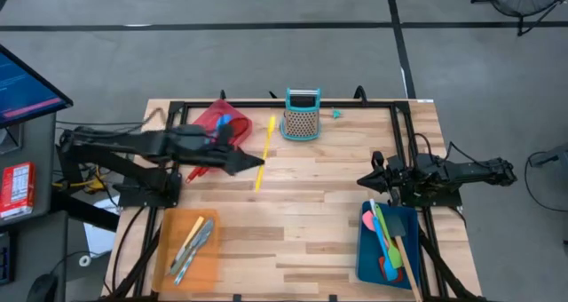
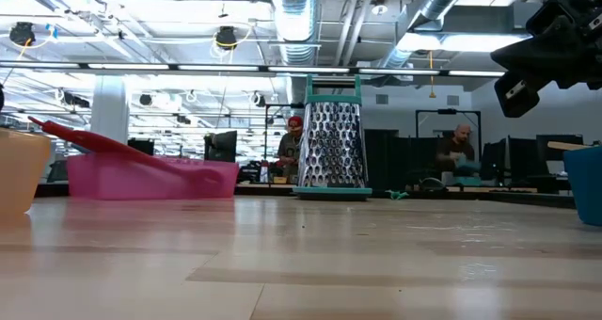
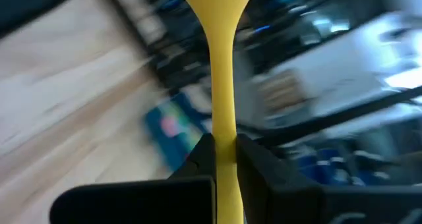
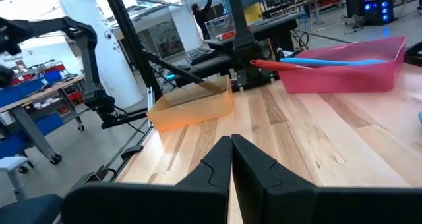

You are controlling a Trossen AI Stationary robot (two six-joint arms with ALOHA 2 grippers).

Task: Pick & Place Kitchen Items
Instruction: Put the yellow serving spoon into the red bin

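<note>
The left claw (image 1: 251,162) reaches over the light wooden slatted surface (image 1: 311,213) and pinches the slim yellow long-handled spoon (image 1: 264,151) by its handle. In the left wrist view the two dark fingers (image 3: 203,159) press against either side of the yellow handle, whose bowl end points away from the claw. From above, the spoon runs from beside the claw toward the teal-framed box grater with silver mesh (image 1: 302,115).

Behind the left arm sits the flat red tray (image 1: 209,122) with a blue utensil (image 1: 223,122) in it. The flat orange tray (image 1: 190,245) near the front edge holds silvery cutlery pieces (image 1: 193,242). The flat blue tray (image 1: 388,245) at the right holds a green spatula (image 1: 387,234) among others.

The right claw (image 1: 364,181) waits above the surface just beside the blue tray, its fingers (image 4: 214,161) pressed together on nothing.
</note>
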